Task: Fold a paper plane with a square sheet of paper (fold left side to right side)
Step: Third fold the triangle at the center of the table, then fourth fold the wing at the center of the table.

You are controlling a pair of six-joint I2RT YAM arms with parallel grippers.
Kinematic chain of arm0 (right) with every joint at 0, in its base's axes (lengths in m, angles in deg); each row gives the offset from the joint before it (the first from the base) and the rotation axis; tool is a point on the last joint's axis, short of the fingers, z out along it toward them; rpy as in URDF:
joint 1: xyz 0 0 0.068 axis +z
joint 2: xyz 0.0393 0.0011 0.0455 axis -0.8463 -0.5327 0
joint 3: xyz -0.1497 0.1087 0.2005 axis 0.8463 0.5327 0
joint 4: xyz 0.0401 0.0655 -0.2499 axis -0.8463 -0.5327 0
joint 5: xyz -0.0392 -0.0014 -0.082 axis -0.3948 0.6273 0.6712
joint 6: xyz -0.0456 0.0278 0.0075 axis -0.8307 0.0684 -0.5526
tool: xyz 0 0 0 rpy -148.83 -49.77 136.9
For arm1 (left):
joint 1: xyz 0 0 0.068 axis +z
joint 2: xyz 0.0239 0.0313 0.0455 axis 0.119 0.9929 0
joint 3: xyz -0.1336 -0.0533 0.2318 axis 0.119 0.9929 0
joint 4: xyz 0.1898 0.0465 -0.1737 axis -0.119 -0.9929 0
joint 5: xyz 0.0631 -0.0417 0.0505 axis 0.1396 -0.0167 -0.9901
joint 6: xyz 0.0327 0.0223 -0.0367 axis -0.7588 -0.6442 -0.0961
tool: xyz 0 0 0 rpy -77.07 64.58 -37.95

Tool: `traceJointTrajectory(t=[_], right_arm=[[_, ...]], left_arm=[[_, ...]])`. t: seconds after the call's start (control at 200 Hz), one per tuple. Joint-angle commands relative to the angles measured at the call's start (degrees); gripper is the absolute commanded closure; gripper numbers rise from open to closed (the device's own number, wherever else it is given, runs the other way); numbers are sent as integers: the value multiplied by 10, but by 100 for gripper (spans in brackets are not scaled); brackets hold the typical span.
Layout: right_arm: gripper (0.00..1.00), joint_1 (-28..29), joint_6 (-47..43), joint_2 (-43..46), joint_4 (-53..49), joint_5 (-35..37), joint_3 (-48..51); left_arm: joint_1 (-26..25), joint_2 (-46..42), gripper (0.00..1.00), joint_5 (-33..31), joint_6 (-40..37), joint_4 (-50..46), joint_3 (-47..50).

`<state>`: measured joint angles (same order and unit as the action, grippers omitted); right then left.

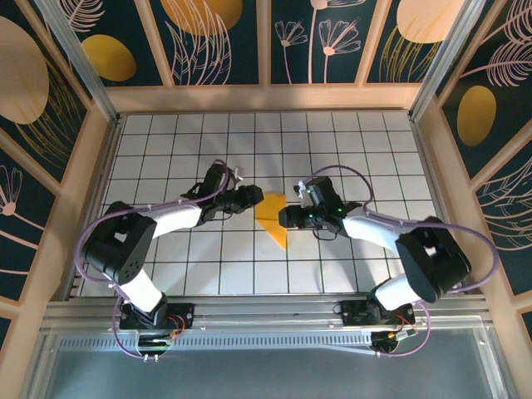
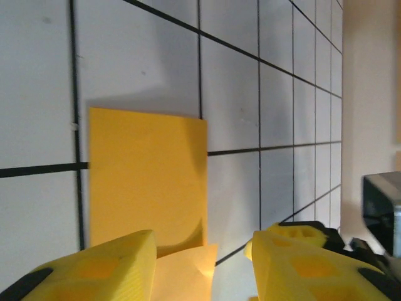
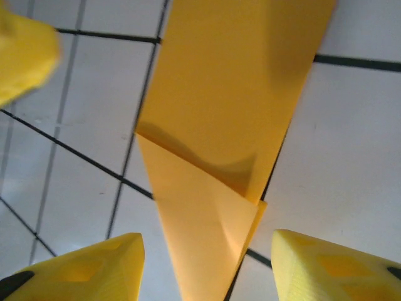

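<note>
The orange-yellow sheet of paper (image 1: 273, 221) lies folded into a narrow pointed shape on the white grid table (image 1: 199, 158), its tip toward the near edge. My left gripper (image 1: 256, 199) hovers at its left upper edge and my right gripper (image 1: 285, 218) at its right edge. In the left wrist view the paper (image 2: 147, 179) lies flat, with a loose flap lifting between the open fingers (image 2: 100, 269) of the left gripper (image 2: 202, 251). In the right wrist view the paper (image 3: 232, 88) shows the same raised flap between the spread fingers (image 3: 338, 263) of the right gripper (image 3: 207, 248), untouched.
Wooden-framed walls (image 1: 266, 98) with dark leaf panels close in the table at the back and both sides. A metal rail (image 1: 266, 312) with both arm bases runs along the near edge. One left-gripper finger (image 3: 25, 56) shows at the top left of the right wrist view.
</note>
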<state>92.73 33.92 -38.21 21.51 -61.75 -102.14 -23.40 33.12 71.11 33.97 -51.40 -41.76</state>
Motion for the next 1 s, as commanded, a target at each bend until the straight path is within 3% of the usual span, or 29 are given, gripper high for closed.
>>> traceJointTrajectory(t=[0.0, 0.475, 0.686, 0.886, 0.996], right_arm=[[46, 0, -28, -28, 26, 4, -19], [60, 0, -14, -54, 45, -22, -18], [71, 0, -13, -52, 41, -26, -21], [100, 0, -14, -38, 28, -18, -26], [100, 0, -17, -12, 23, -7, -26]], left_arm=[[5, -4, 55, -14, 11, 3, 27], [6, 16, 54, -24, 20, 10, 45], [6, 17, 54, -25, 20, 10, 48], [11, 22, 52, -7, 30, 29, 49], [17, 30, 51, 12, 41, 50, 50]])
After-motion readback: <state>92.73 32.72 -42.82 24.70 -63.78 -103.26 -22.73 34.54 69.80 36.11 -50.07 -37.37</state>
